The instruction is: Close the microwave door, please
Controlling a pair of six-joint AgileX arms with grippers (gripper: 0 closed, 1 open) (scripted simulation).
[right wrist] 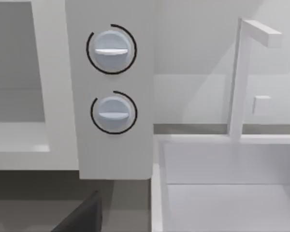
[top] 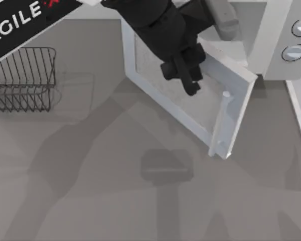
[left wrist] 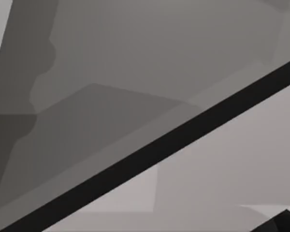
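Just left claw [top: 190, 80] against the half-open microwave door [top: 190, 103].

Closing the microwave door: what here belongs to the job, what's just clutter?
Job:
- microwave door, swung open
- microwave
- left hand, over the door's window

Lying about:
- wire rack, table's left
- white basin with faucet, beside the microwave's knob panel

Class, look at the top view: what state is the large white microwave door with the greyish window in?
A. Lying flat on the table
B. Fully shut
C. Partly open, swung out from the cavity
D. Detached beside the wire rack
C: the large white microwave door with the greyish window angles out from the big white boxy microwave, with the left gripper over its window.
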